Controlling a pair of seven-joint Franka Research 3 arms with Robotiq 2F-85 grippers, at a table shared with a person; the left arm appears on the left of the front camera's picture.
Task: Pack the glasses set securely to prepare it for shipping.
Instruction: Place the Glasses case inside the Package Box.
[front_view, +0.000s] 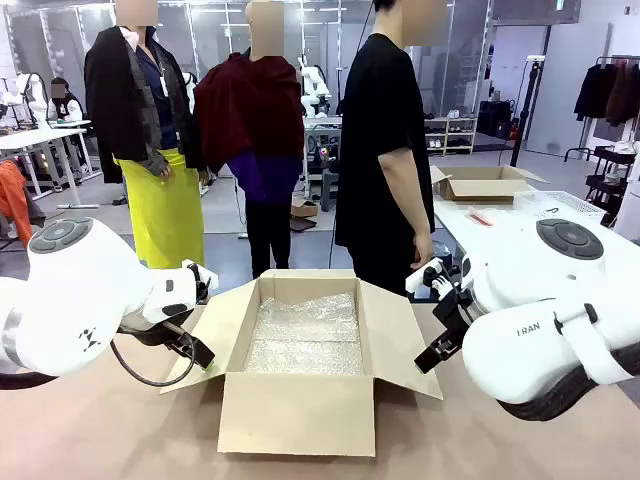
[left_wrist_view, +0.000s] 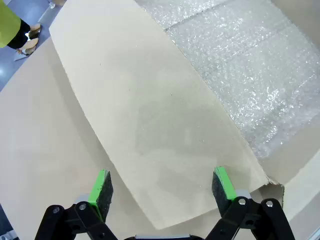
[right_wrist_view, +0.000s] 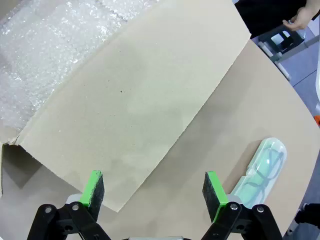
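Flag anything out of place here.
The mint-green rounded glasses pack lies on the tan table outside the open cardboard box, beside its flap, not on the clear bubble wrap inside.

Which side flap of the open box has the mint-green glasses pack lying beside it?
The right flap, under the right claw: the mint-green pack lies on the table just past its edge.

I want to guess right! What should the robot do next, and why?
Probably move the open right gripper onto the mint-green glasses pack and grasp it: the pack lies on the table outside the box, and bubble wrap already lines the box.
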